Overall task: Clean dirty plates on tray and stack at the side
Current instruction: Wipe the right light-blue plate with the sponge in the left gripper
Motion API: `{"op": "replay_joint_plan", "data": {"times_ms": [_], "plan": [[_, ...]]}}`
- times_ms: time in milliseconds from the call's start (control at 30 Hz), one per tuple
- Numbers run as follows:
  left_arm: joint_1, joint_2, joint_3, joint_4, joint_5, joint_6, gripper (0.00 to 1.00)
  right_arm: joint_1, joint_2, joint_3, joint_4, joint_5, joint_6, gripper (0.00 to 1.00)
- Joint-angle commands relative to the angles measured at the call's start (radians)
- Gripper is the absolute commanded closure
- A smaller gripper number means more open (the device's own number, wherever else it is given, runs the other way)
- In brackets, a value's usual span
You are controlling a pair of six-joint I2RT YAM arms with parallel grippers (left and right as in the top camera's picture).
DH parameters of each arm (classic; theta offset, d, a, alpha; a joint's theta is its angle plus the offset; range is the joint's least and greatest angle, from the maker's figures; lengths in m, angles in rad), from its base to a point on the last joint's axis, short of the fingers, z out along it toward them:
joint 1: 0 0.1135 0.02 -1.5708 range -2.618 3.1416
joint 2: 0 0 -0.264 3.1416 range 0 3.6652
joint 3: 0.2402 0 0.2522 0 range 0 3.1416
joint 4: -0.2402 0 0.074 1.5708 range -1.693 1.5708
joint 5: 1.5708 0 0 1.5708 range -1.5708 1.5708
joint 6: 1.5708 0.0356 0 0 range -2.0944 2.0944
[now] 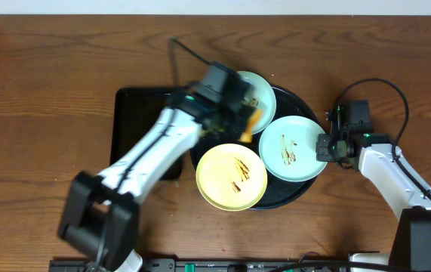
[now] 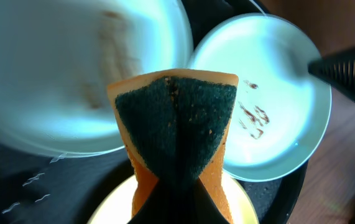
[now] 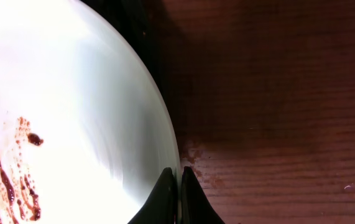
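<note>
Overhead: found blue plate (image 1: 260,89), mint plate (image 1: 290,147) and yellow plate (image 1: 230,177) all streaked on tray (image 1: 297,103) at frame centre; none stacked aside on table (image 1: 49,75) yet. Left wrist: showed left gripper (image 2: 177,199) clamped on sponge (image 2: 174,115) above blue plate. Right wrist: showed right gripper (image 3: 180,186) nearly closed, seemingly pinching mint plate's rim.

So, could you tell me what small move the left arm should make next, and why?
Probably lower the orange sponge with green scouring face, clamped in the left gripper, onto the right-hand pale blue-green round plastic plate: brown streaks show there, and the right gripper pinches its rim.
</note>
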Motion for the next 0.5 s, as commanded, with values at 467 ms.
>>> {"op": "replay_joint_plan", "data": {"times_ms": [467], "plan": [[-0.232,0.219,0.016,0.272,0.093,0.013,0.93,0.003,0.007,-0.001,-0.010,0.011,-0.003,0.99]]}}
